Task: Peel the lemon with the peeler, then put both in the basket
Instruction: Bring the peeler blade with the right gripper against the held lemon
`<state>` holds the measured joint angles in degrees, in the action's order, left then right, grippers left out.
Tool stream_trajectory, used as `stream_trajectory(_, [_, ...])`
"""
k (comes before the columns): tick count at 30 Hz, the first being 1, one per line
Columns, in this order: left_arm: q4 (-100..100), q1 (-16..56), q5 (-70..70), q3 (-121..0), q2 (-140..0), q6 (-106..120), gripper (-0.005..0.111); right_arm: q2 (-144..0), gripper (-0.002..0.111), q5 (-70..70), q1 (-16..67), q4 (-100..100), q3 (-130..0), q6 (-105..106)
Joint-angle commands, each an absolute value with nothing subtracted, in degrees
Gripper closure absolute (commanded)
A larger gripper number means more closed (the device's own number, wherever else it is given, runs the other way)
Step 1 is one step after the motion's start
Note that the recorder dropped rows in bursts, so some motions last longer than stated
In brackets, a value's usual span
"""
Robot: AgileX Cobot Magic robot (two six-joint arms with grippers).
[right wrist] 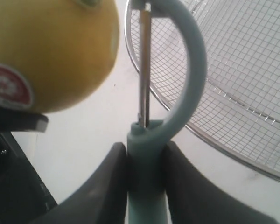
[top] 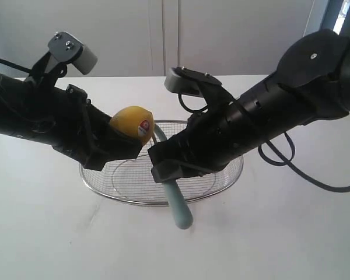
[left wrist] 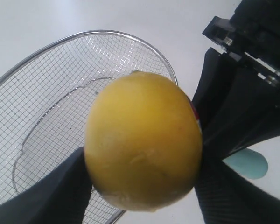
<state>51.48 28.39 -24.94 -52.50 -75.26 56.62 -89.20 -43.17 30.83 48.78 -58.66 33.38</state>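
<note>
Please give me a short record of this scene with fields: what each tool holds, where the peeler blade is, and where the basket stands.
Left tool: shut on the lemon, raised near the rim of the basket
Right tool: shut on the peeler, by its teal handle
Blade: beside the lemon, small gap, not touching
Lemon skin: whole where visible; sticker on
Basket: on the white table, under both arms

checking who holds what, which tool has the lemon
The left tool: it clamps the yellow lemon, while the right tool grips the teal peeler by its handle instead.
</note>
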Motion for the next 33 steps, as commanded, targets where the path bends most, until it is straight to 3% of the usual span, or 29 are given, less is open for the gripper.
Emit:
stream_trajectory(1, [53.57, 28.75, -25.47, -52.8, -74.34, 56.93, 0.107, -87.21, 0.108, -41.58, 30.85, 47.34, -58.83, 30.97])
stream_trajectory(18, [53.57, 28.75, -25.47, -52.8, -74.34, 56.93, 0.107, -81.82, 0.108, -38.03, 30.85, 45.4, -58.83, 28.0])
stream_trajectory(33, [53.57, 28.75, -25.47, -52.8, -74.34, 56.93, 0.107, -86.86, 0.108, -40.58, 30.85, 42.38, -58.74, 25.23])
